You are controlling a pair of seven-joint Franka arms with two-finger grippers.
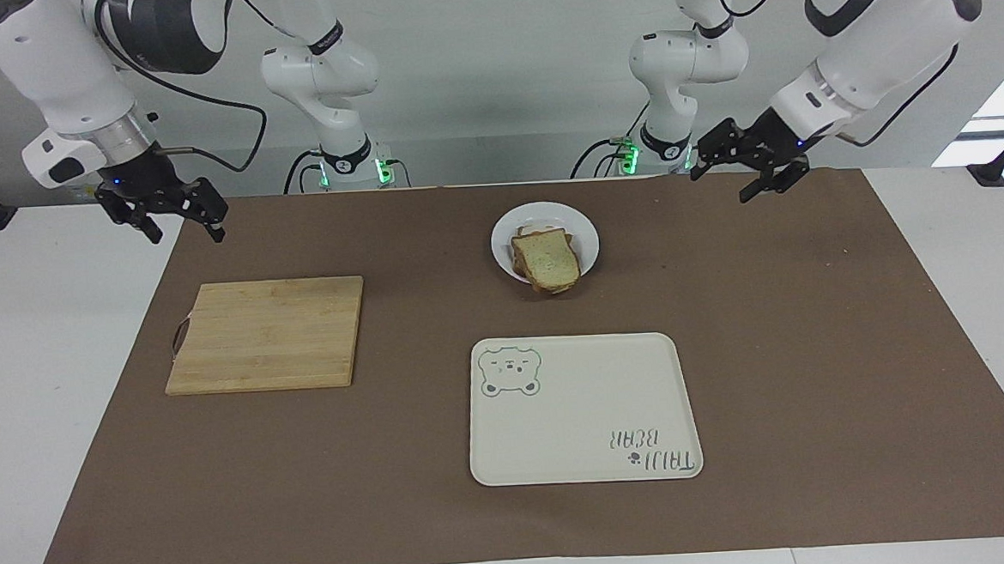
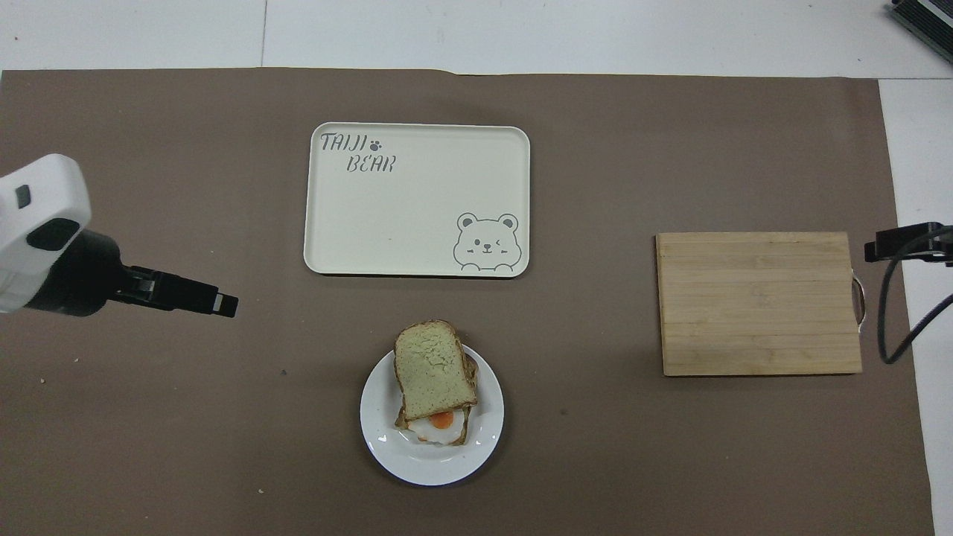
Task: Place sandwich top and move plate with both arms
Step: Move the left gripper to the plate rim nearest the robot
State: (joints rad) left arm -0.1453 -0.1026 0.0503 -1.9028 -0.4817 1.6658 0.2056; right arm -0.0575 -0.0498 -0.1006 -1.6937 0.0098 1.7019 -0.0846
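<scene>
The sandwich top (image 2: pixel 433 370) is already laid on the lower slice with its fried egg (image 2: pixel 441 421), on the plate (image 2: pixel 387 447). It is set a little askew and shifted away from the robots, so that the yolk is left uncovered at the nearer edge. The plate stands on the brown mat (image 1: pixel 814 343) of the desk, nearer to the robots than the tray (image 1: pixel 579 433), with a clear strip of mat between them. The cutting board (image 1: pixel 266 334) lies bare toward the right arm's end of the desk.

The left pincer (image 1: pixel 747 169) is held in the air over the mat, toward the left arm's end of the desk and well apart from the plate; its fingers are spread and nothing is held. The right pincer (image 1: pixel 174 215) hangs over the mat's edge near the board's corner, likewise spread and empty.

The placing step is judged done, and the step in hand is taken to be the approach to the plate by the left arm, while the right arm draws away. For the next move, each pincer would have to be brought down at its own side of the rim and closed on the thin, glossy edge. The lift should be kept level and matched between the arms, since the loose top slice could be slid off by a tilt.
</scene>
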